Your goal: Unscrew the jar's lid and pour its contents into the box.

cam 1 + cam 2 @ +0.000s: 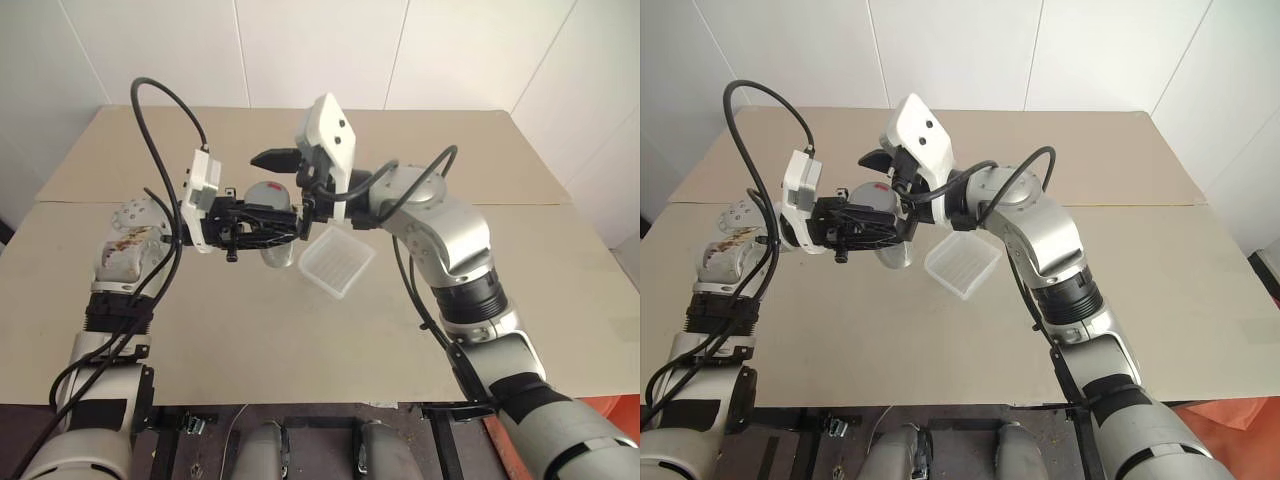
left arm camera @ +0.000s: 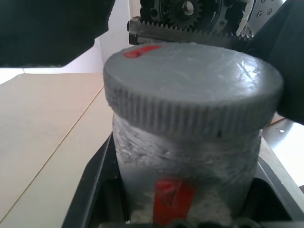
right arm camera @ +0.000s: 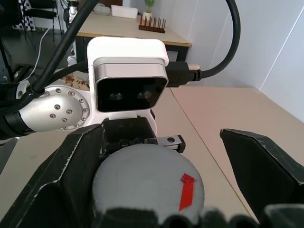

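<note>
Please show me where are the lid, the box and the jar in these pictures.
lid [image 3: 147, 187]: right wrist view, on its flat grey top beside the red mark.
box [image 1: 335, 262]: left eye view, on its ribbed base.
jar [image 2: 190, 161]: left wrist view, on its silvery side wall under the lid.

Both arms raised, forearms angled inward, end effectors meeting mid-air at centre. Left end effector [image 1: 285, 222] level, pointing toward right arm, fingers clamped tight. Right end effector [image 3: 156, 175] level, facing left one, fingers spread wide apart.
</note>
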### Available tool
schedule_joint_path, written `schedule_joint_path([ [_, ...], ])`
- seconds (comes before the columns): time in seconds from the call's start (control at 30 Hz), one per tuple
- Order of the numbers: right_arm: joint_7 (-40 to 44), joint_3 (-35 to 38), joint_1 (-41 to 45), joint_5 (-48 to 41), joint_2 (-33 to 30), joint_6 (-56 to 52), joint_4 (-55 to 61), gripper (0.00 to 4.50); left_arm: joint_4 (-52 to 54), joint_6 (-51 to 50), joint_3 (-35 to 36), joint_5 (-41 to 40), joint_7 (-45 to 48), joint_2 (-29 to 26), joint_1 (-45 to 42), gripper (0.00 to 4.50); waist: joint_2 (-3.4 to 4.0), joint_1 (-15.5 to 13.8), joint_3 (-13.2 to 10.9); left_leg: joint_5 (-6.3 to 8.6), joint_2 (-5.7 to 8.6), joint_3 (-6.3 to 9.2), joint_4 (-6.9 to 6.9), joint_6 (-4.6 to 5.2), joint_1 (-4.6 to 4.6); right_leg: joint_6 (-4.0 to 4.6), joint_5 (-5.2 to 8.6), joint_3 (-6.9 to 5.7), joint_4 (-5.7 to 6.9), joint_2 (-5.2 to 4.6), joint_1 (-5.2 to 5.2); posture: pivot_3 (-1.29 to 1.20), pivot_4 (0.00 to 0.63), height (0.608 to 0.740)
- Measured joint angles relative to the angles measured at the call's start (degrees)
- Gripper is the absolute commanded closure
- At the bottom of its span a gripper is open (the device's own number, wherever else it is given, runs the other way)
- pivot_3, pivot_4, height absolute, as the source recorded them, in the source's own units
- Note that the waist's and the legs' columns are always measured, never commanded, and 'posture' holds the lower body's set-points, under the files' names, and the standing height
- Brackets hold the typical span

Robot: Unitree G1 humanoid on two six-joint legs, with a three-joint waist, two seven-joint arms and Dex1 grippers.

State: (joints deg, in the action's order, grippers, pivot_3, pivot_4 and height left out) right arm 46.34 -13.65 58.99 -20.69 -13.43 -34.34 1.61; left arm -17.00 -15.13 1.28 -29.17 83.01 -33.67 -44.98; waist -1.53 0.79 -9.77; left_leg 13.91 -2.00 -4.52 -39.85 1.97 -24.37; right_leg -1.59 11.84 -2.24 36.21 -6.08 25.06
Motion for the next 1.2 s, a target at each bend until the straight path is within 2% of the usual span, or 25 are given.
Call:
schedule_joint_path([
  [0.43,3.17,0.91,-2.96,-1.63,-6.4,-0.08,2.6,0.02,0.02,-0.08,0.67,-0.09,-0.22,-2.45,0.37,2.53,0.0,0.0,0.0,0.0,0.0,0.0,0.0,0.0,0.01,0.0,0.0,0.0,-0.02,0.0,0.0,0.0,0.15,0.74],
  [0.7,3.71,2.99,-3.64,-2.28,-8.28,-0.1,2.99,0.02,0.03,-0.08,0.84,-0.12,0.89,-2.71,0.39,2.53,0.0,-0.01,0.0,0.0,0.0,-0.01,0.0,0.0,0.0,0.0,0.0,0.0,-0.02,0.0,0.0,0.0,0.15,0.74],
  [0.97,9.2,3.03,-5.42,-5.4,-8.81,-0.1,7.21,0.02,0.03,-0.03,0.83,-0.1,1.23,-2.57,0.38,2.53,0.0,-0.02,0.0,0.0,0.0,0.0,0.0,0.0,0.01,0.0,0.0,0.0,-0.02,0.0,0.0,0.0,0.15,0.74],
  [1.2,6.21,0.98,-2.06,-3.6,-4.12,-0.11,5.1,0.02,0.03,0.08,0.45,-0.02,1.47,-1.92,0.36,2.53,0.0,0.11,0.0,-0.01,-0.01,0.0,0.0,-0.02,0.03,0.0,0.0,0.0,0.01,0.0,0.01,0.0,0.15,0.74],
])
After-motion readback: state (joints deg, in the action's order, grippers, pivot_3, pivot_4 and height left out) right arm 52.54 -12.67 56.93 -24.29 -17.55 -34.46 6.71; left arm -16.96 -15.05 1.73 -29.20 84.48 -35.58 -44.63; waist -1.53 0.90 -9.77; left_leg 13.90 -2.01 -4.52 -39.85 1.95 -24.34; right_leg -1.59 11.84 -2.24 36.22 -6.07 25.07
